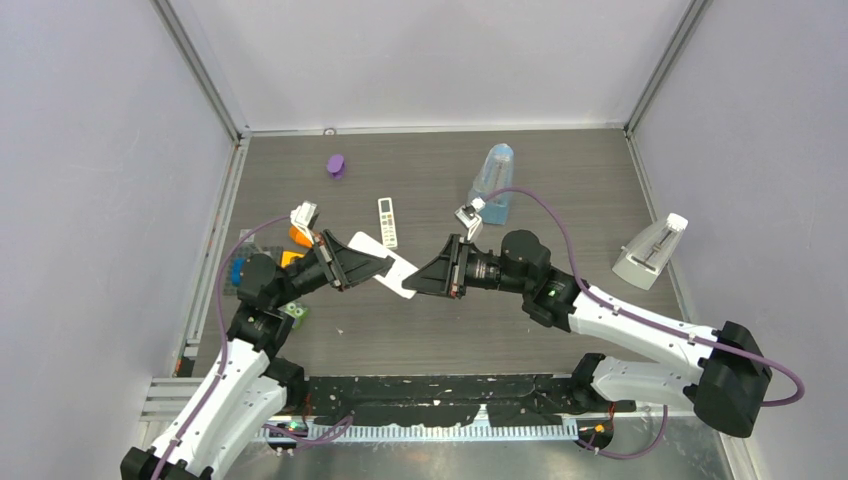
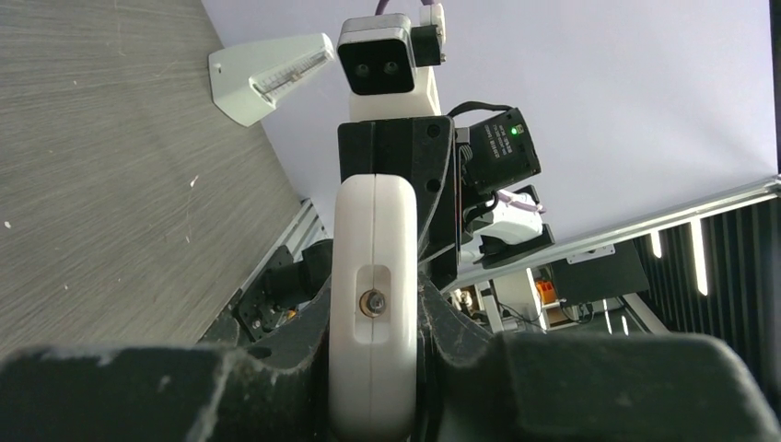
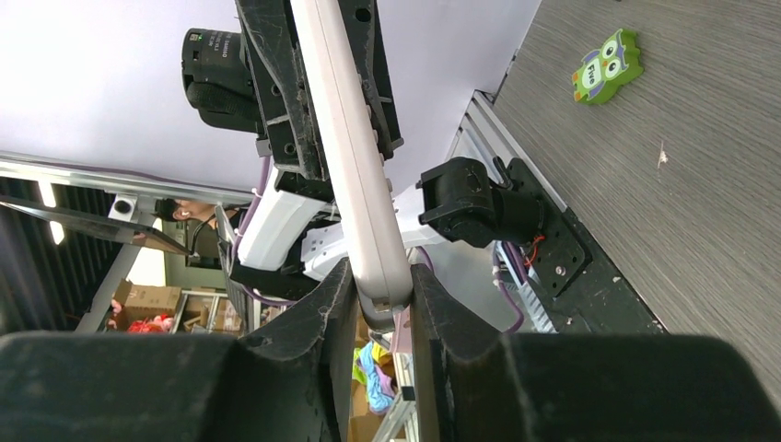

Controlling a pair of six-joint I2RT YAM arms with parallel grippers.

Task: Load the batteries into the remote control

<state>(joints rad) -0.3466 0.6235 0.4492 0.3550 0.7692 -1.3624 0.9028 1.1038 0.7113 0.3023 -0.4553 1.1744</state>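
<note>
Your white remote control (image 1: 398, 278) is off the table, held in the air. The left gripper (image 1: 383, 266) pinches it near the middle and the right gripper (image 1: 412, 281) at one end. It is slim with rounded ends, and one face has a small recess holding a metal fitting.

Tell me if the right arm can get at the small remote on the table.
Probably not yet: the right gripper is shut on the white remote. The small remote itself lies unobstructed.

Our right gripper (image 3: 379, 308) clamps the white remote (image 3: 345, 138) at its near end; a green owl figure (image 3: 606, 64) lies on the table (image 3: 709, 203).
</note>
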